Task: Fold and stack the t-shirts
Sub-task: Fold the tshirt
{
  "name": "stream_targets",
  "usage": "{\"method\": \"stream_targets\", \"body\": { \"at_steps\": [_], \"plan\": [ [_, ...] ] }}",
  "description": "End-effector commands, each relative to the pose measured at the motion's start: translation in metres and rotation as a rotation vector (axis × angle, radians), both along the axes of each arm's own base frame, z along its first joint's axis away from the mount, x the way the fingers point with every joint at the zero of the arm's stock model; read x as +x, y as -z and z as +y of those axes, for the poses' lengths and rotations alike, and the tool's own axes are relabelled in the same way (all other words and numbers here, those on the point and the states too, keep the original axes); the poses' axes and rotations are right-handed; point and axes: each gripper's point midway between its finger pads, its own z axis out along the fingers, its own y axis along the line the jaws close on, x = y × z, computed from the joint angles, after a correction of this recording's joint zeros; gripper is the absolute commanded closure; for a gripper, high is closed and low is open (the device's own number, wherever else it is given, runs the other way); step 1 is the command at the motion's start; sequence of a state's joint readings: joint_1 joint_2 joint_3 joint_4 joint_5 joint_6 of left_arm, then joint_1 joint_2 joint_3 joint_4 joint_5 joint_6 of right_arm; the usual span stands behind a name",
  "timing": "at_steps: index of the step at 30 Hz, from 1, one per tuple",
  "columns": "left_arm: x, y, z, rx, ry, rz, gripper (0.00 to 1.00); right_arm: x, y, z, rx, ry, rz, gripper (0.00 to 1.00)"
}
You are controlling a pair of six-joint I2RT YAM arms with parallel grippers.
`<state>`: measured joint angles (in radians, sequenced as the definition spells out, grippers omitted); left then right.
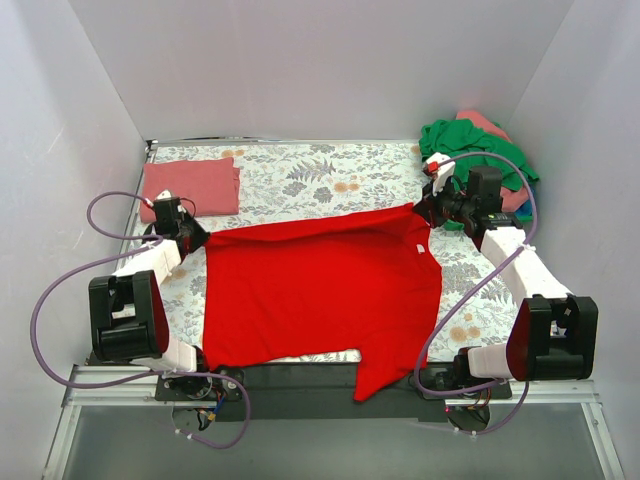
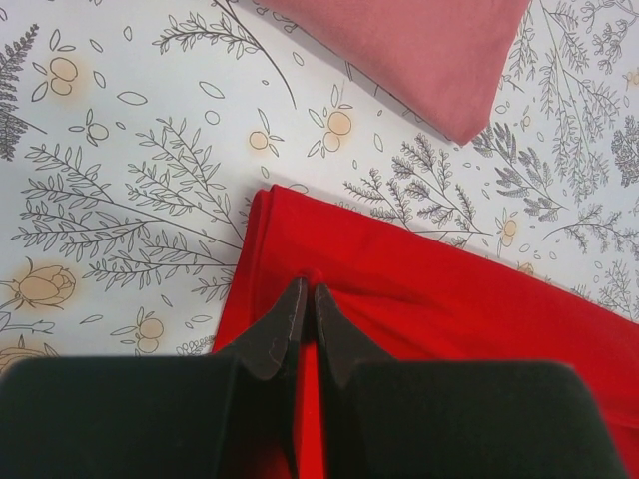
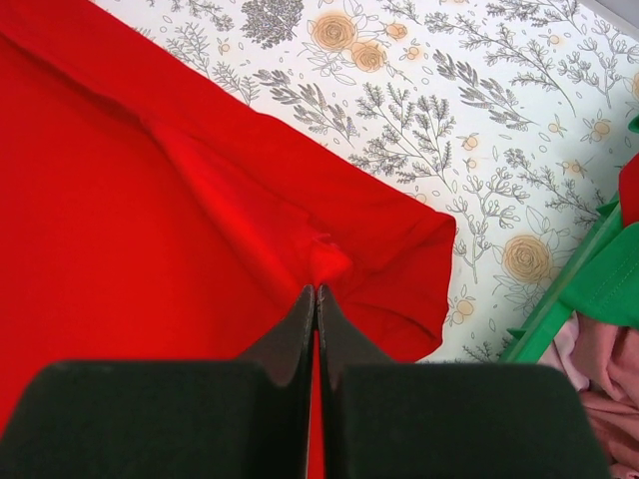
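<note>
The left gripper [image 1: 200, 238] and right gripper [image 1: 420, 212] each pinch a far corner of the red t-shirt [image 1: 320, 290], jaws closed on cloth. A folded salmon-pink t-shirt [image 1: 192, 185] lies just beyond its far left corner.

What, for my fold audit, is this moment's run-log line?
red t-shirt: spread out | left gripper: shut on it | right gripper: shut on it | pink t-shirt: folded | green t-shirt: heaped

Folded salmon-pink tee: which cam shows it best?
Top external: the whole folded salmon-pink tee is visible far left on the floral tablecloth. Left wrist catches only one corner at its frame's top edge. Right wrist doesn't show it.
</note>
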<state>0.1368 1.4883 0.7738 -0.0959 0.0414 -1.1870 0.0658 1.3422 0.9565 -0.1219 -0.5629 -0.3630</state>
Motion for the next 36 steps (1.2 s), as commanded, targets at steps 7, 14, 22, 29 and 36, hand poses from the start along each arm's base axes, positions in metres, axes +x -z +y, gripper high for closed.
{"method": "stream_targets", "body": {
  "at_steps": [7,14,22,29,36],
  "plan": [
    [-0.007,-0.013,0.000,-0.003,-0.001,-0.024,1.00,0.001,-0.013,-0.003,0.002,0.000,-0.058,0.99],
    [-0.009,-0.010,0.000,-0.007,-0.001,-0.011,1.00,0.000,-0.015,-0.003,0.005,-0.002,-0.063,0.99],
    [-0.019,-0.009,-0.005,-0.038,0.004,0.032,0.94,-0.006,-0.011,-0.003,0.003,-0.012,-0.062,0.99],
    [-0.038,-0.043,-0.003,-0.009,-0.023,-0.028,0.43,-0.015,0.006,-0.002,-0.010,-0.036,-0.032,0.99],
    [-0.035,-0.069,-0.002,0.042,0.024,-0.106,0.39,-0.020,0.018,-0.003,-0.027,-0.053,0.005,0.99]
  ]
}}
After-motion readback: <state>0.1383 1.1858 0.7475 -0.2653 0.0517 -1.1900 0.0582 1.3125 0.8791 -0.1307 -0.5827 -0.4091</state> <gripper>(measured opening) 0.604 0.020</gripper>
